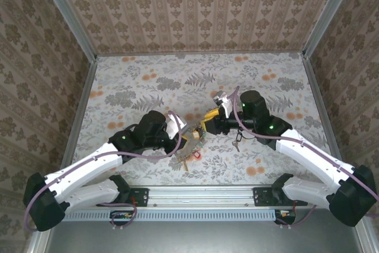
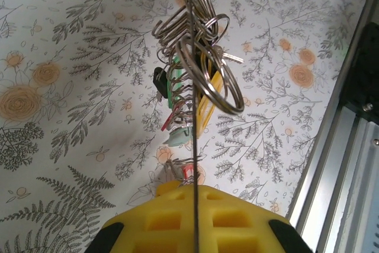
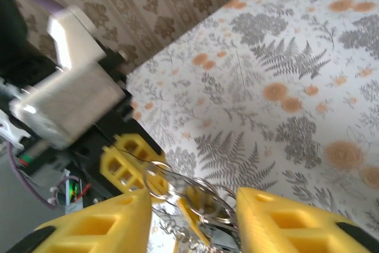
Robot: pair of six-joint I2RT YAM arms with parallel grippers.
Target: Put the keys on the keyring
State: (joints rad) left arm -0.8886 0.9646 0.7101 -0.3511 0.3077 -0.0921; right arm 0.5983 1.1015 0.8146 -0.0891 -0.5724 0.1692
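We have the keyring (image 2: 204, 69) clamped edge-on in the left gripper (image 2: 194, 201), held above the table (image 1: 148, 81) near its front middle. Several keys (image 2: 208, 96) (yellow, green, red-tipped) already hang from it among smaller split rings. The right gripper (image 3: 192, 208) has its fingers parted either side of that cluster, grasping nothing that we can see. A small dark piece (image 1: 237, 141), perhaps a key, sits off the ring beside the right arm — so we judge the job mostly done, with one key possibly left.
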